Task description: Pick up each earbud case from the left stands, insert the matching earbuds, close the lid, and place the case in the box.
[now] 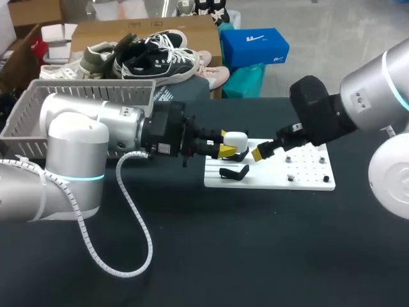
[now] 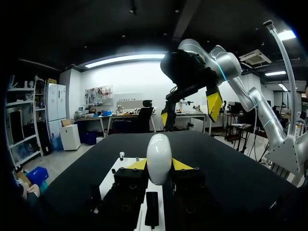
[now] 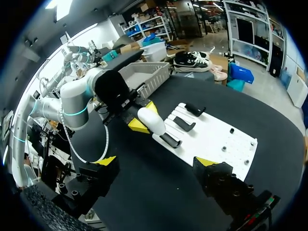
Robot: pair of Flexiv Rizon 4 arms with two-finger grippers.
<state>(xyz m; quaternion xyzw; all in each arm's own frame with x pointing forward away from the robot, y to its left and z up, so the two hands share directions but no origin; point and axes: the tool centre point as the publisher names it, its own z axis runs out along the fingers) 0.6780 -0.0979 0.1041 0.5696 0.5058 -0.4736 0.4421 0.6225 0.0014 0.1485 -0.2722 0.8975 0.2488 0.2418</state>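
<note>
Currently the left gripper (image 1: 225, 143) is clamped on the white earbud case (image 1: 236, 139), one of its yellow fingertips (image 1: 225, 151) on each flank. The case is held over the left end of the white board (image 1: 275, 180); whether it is fully clear of its stand there, I cannot tell. The case's long axis appears to run out past those tips toward the board's middle, so its free end points at the right gripper (image 1: 259, 153). That gripper hangs over the board's middle with its fingers spread wide and nothing between them, near the case's free end but not touching it. The lid looks down (no seam or gap can be made out, so unconfirmed). Judgement: the next move turns on this end-on facing. The right gripper is the free one and would meet the case along its length, not across it. Black stands (image 1: 233, 173) sit on the board's left part, just beside and under the held case, which limits room from below. Small dark pieces (image 1: 289, 177) dot the board's right half, too small to call earbuds or pegs. The grey basket (image 1: 25, 118) lies well beyond the board's left end. The board rests flat on the dark table (image 1: 255, 249).
</note>
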